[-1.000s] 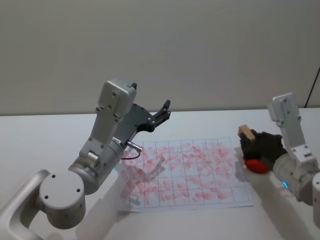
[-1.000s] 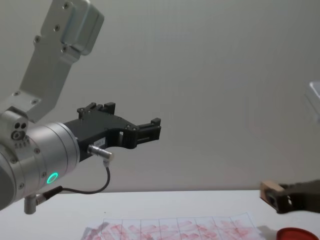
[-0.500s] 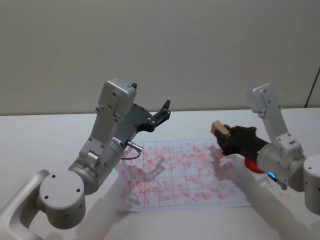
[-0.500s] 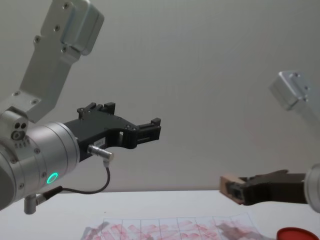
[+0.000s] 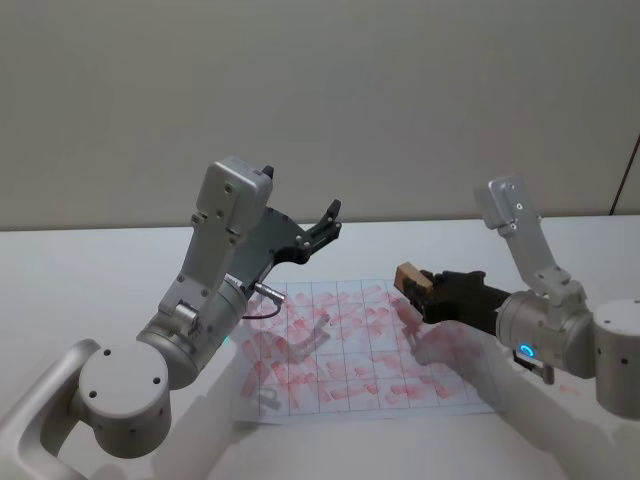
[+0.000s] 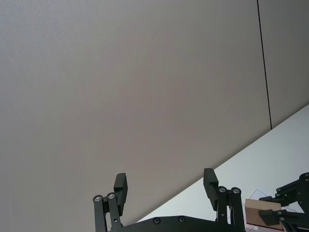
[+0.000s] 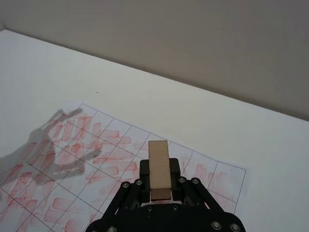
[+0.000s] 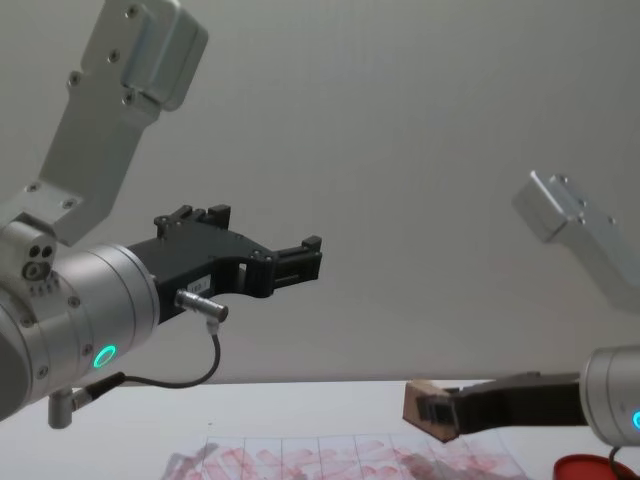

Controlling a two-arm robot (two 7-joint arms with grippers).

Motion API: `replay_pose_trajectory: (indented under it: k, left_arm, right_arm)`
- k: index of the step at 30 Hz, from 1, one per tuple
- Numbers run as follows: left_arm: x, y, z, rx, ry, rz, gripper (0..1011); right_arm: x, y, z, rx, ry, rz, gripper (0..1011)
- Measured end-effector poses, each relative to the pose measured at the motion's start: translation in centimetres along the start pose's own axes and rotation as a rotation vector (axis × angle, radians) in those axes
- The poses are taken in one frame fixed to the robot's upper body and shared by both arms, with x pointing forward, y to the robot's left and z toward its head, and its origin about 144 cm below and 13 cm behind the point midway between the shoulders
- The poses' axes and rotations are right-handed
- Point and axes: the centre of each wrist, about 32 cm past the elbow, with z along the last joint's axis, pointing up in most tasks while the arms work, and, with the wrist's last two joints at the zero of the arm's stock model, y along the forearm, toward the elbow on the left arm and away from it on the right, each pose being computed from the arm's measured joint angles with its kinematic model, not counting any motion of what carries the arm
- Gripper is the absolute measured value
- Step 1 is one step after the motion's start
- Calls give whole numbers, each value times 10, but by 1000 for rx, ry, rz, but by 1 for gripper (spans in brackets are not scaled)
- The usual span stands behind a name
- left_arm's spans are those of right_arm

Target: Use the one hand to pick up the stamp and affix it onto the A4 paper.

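Right gripper (image 5: 422,294) around rectangular wooden stamp (image 5: 408,279)

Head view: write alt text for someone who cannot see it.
The right gripper holds the stamp above the paper, a grid sheet covered in red marks on a white table. The left gripper hangs open, raised at the left.

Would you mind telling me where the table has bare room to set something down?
Bare table lies between the wall and the A4 paper, and along the paper's near edge. The right gripper holds the stamp above the paper's right half; the left gripper hangs raised on its left side.
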Motion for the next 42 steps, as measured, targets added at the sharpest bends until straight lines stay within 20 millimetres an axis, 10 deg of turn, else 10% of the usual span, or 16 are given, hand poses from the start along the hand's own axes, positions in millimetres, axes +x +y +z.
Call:
replay_pose_trajectory:
  k: [42]
  left_arm:
    - [0, 0, 0, 0, 0, 0, 1002]
  right_arm:
    - [4, 13, -7, -150, -14, 50, 217]
